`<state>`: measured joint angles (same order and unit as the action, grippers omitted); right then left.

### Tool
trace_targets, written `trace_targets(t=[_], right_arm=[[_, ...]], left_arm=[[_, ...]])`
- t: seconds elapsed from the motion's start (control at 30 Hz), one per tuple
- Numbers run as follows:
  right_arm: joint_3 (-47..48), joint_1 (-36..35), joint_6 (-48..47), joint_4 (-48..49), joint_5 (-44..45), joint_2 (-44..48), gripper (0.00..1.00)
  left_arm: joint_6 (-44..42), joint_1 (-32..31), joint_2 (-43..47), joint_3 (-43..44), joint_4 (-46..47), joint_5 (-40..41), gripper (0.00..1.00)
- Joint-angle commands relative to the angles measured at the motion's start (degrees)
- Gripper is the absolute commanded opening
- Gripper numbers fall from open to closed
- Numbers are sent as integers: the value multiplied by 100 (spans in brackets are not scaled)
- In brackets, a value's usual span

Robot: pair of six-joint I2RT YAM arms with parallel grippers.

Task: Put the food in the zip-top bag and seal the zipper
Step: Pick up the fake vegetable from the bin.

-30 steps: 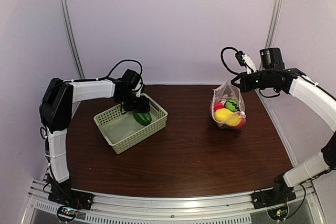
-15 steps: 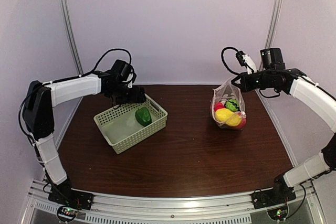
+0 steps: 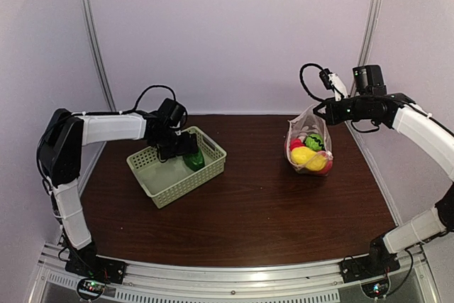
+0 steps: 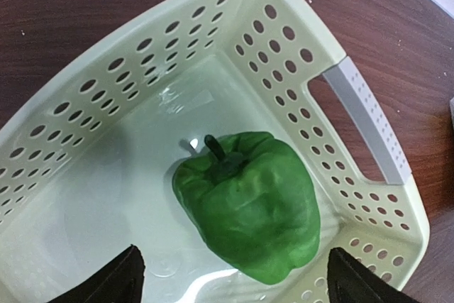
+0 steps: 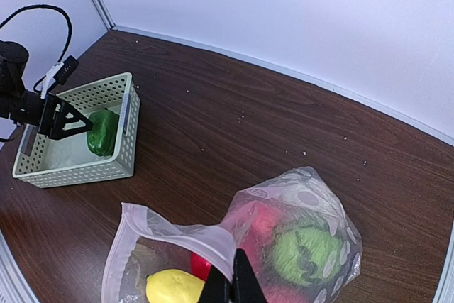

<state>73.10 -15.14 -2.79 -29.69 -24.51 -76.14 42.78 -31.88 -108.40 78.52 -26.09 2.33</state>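
A green toy pepper lies alone in the pale green basket; it also shows in the top view. My left gripper is open right above the pepper, one finger on each side, not touching it. My right gripper is shut on the mouth edge of the dotted zip-top bag and holds it up, mouth open. In the bag lie a yellow lemon-like piece, red fruits and a green leafy piece. The zipper strip hangs open.
The basket stands at the table's left rear, its white handle on the right side. Metal poles rise at both rear corners. Bare brown tabletop lies between basket and bag.
My left gripper let go of the pepper, swung back to the left, then came back over the pepper in the basket. The right arm and the bag have not moved.
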Motion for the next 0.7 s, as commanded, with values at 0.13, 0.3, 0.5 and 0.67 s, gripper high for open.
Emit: trace_targets(t=[0.13,0.3,0.5,0.67], right_arm=[[-139,-20,24,189,-25,179,0],[-169,-15,28,235,-53,144,0],[-129,-16,19,219,-64,130,0],[-181,-16,6,241,-65,140,0]], left_arm=[[95,-11,-514,434,314,-42,91],[58,-4,-910,780,247,-231,91],[211,-3,-1080,806,308,-561,88],[168,-3,-1052,815,49,-519,90]])
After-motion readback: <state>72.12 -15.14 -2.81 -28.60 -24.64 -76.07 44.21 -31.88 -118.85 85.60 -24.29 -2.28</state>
